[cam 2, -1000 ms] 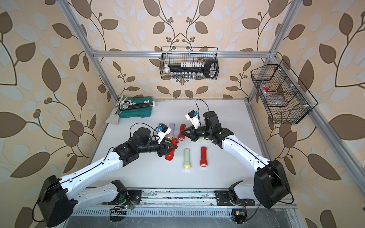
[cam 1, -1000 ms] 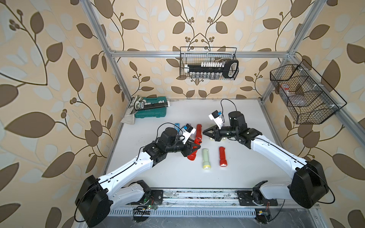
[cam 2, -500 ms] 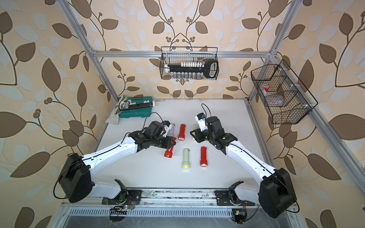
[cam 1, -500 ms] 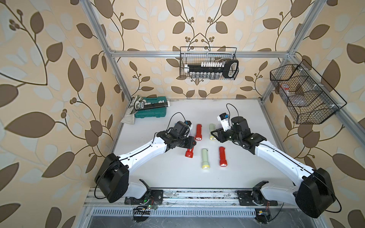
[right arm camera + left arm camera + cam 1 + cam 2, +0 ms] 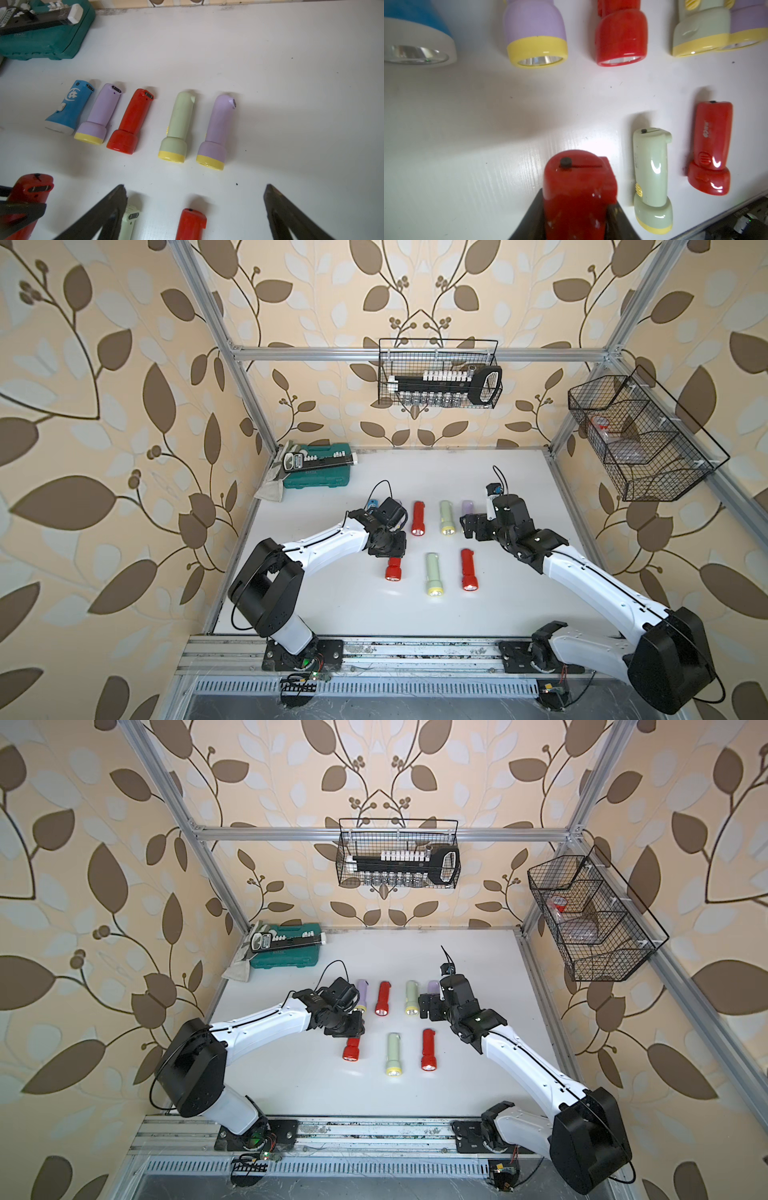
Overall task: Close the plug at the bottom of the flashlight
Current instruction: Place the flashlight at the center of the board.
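Red flashlight (image 5: 577,187) sits near-left on the table (image 5: 498,489), pinched by left claw (image 5: 571,224); right claw (image 5: 195,187) gapes empty, so an off-axis push on the plug (image 5: 39,188) could twist it loose.

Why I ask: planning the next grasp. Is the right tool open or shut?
Open: in the right wrist view the right tool shows both fingers spread wide, clamping nothing.

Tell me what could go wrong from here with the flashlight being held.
1. The left gripper clamps the red flashlight right beside the green flashlight; swinging it may knock that neighbour askew.
2. The right gripper hangs wide open near the purple flashlight; its spread jaws may clip it on approach.
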